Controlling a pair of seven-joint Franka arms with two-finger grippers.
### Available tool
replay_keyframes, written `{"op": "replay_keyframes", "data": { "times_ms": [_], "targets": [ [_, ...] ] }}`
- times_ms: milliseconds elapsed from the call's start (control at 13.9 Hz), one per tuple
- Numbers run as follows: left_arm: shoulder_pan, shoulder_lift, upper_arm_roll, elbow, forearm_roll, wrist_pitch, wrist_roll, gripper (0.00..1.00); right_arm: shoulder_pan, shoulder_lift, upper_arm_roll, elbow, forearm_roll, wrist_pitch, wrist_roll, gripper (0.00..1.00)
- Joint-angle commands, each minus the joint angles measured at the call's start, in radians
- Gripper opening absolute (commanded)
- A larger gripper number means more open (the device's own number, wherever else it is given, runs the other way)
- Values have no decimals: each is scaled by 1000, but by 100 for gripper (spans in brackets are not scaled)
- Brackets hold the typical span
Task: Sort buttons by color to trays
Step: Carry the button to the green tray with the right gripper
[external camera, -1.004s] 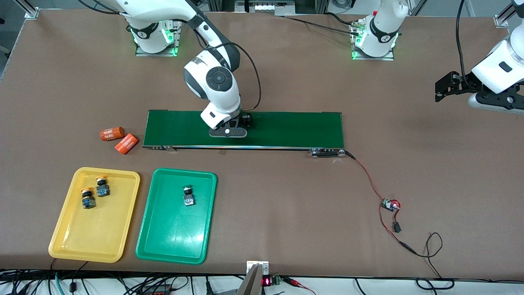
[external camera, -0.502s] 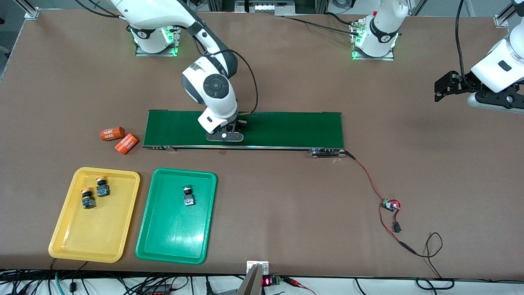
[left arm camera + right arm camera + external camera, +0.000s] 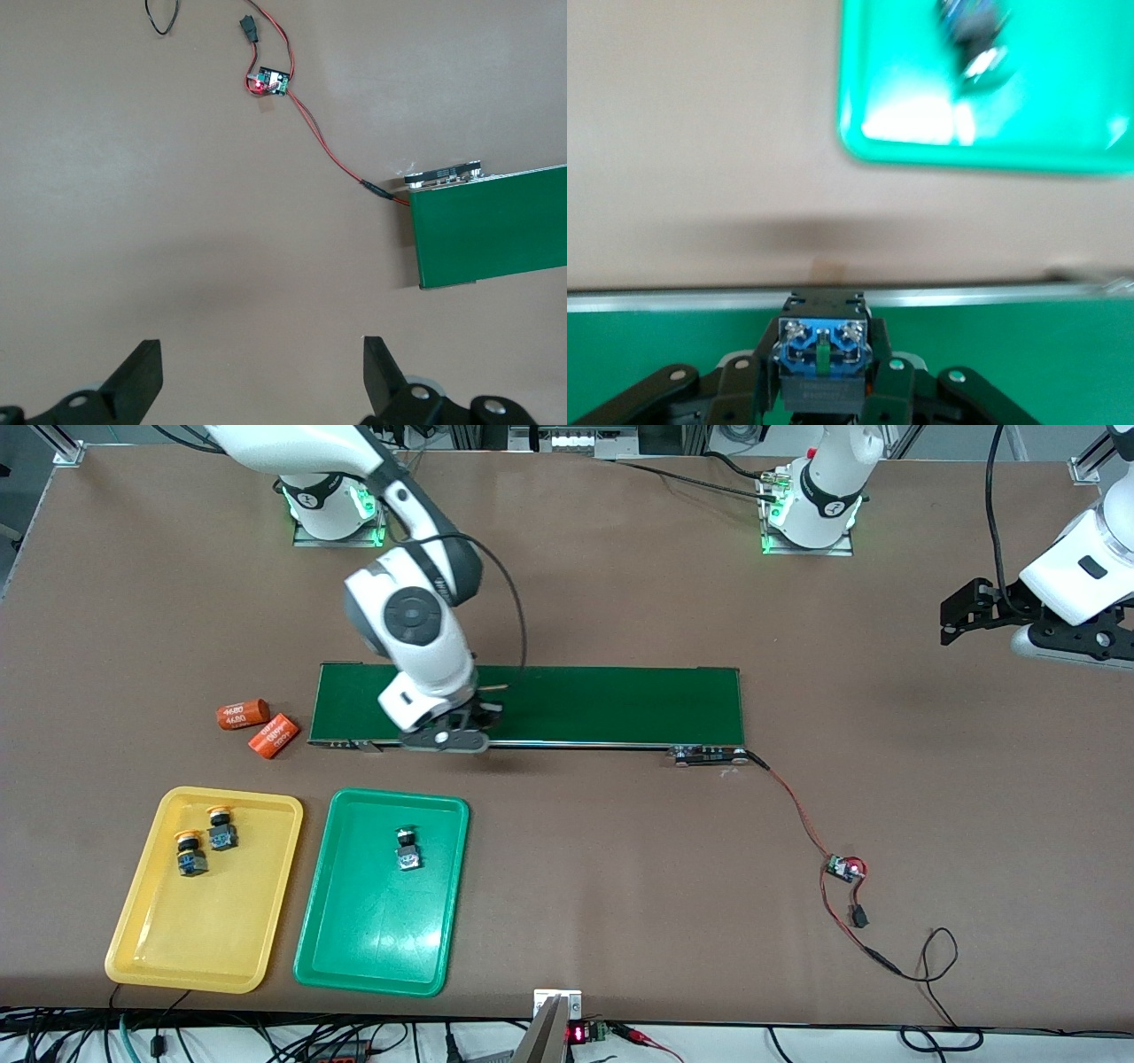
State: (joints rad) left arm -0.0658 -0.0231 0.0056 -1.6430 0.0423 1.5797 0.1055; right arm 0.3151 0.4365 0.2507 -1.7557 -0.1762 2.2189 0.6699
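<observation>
Gripping a button (image 3: 822, 365) tightly between its fingers, the right gripper (image 3: 447, 731) is hanging over the near edge of the conveyor belt (image 3: 620, 704). One button (image 3: 407, 850) is lying in the green tray (image 3: 354, 948), and two orange-capped buttons (image 3: 189, 854) (image 3: 221, 829) are sitting side by side in the yellow tray (image 3: 177, 957). Out at its own end of the table (image 3: 620, 868), the left gripper (image 3: 261, 376) is waiting with fingers spread wide, holding nothing.
</observation>
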Motion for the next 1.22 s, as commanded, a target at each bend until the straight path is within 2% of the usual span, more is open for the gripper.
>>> {"op": "replay_keyframes", "data": {
  "times_ms": [0,287,430,717,1148],
  "targets": [
    [1,5,-3,22,19,-18,0,100,-100,4,6,71,12,-41,-157,20],
    [1,5,-4,22,19,-18,0,100,-220,42,5,105,12,-25,-324,20],
    [1,5,-3,22,19,-18,0,100,-235,77,5,128,8,1,-337,20],
    [1,5,-4,22,19,-18,0,100,-272,172,4,130,0,186,-380,20],
    [1,5,-3,22,19,-18,0,100,-294,252,2,134,-72,329,-380,20]
  ]
}}
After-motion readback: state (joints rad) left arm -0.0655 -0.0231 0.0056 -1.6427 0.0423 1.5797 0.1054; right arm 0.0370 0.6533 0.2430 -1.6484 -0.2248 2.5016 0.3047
